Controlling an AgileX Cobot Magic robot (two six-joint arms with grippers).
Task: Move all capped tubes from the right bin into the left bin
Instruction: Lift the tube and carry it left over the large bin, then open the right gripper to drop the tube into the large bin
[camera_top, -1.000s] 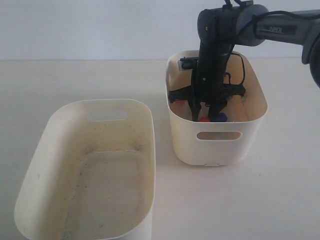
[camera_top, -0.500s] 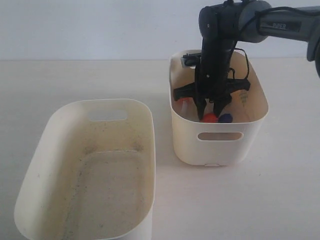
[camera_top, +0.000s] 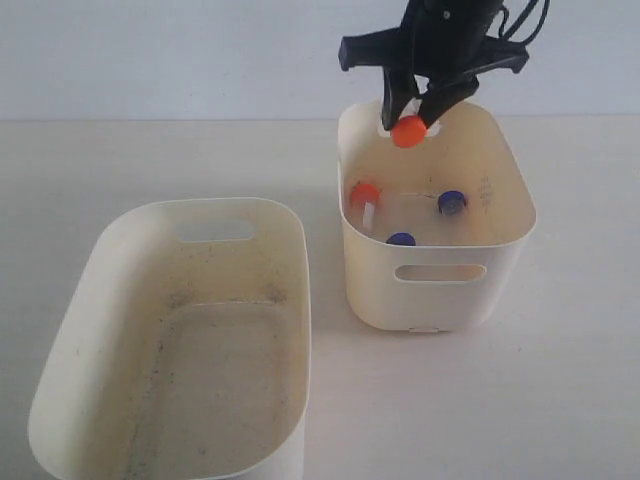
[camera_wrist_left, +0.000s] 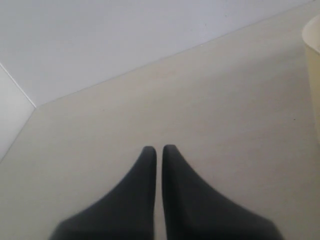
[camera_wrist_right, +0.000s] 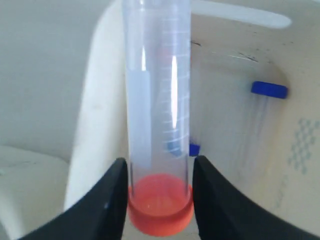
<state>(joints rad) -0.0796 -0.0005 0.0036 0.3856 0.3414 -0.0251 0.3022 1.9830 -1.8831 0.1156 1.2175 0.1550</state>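
My right gripper (camera_top: 412, 118) hangs above the right bin (camera_top: 436, 285), shut on an orange-capped tube (camera_top: 408, 130). In the right wrist view that tube (camera_wrist_right: 159, 125) stands between the black fingers (camera_wrist_right: 107, 200), which pinch it at its orange cap. Inside the right bin lie another orange-capped tube (camera_top: 364, 196) and two blue-capped tubes (camera_top: 451, 202) (camera_top: 401, 239). The left bin (camera_top: 185, 350), with a speckled floor, holds no tubes. My left gripper (camera_wrist_left: 158, 148) is shut on nothing above the bare table, out of the exterior view.
The two cream bins stand side by side on a pale tabletop (camera_top: 560, 380) with a narrow gap between them. A white wall (camera_top: 200, 55) rises behind the table. A cream bin edge (camera_wrist_left: 312, 60) shows at the side of the left wrist view.
My right gripper has risen out of the right bin with the orange-capped tube in it, uncovering the three tubes left on the bin floor.
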